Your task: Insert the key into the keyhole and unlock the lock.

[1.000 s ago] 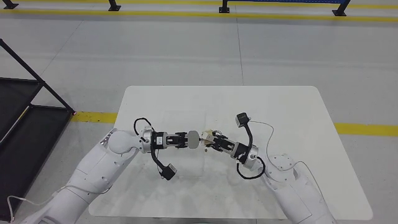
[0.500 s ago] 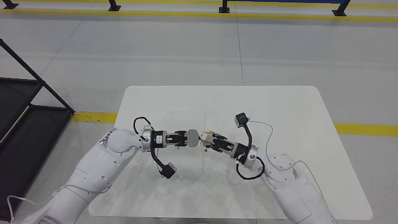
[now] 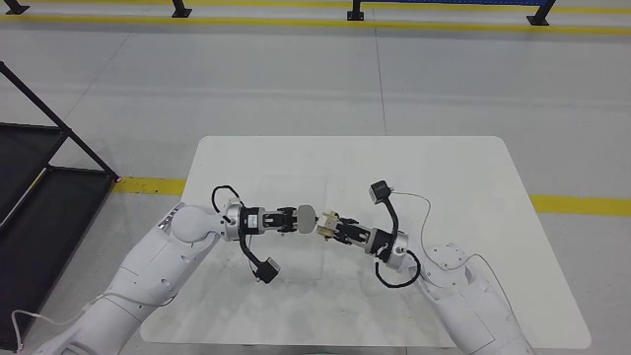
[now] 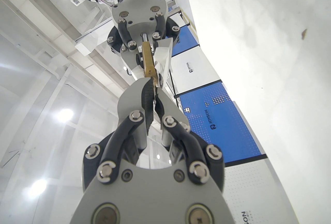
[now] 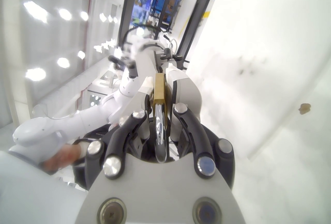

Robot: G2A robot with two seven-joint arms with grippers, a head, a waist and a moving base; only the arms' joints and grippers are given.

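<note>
Key (image 4: 155, 89) pinched tight, mostly hidden, in the left gripper (image 4: 152, 99), pointing right at the brass lock (image 4: 148, 62) touching its tip. The right gripper (image 5: 157, 92) clamps that lock above the table (image 3: 463, 177). Both long axes run left-right, in line; how deep it's seated, I can't tell.

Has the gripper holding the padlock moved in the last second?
Yes, slightly: judged against the table in the top view, the right gripper has edged sideways toward the left gripper.
</note>
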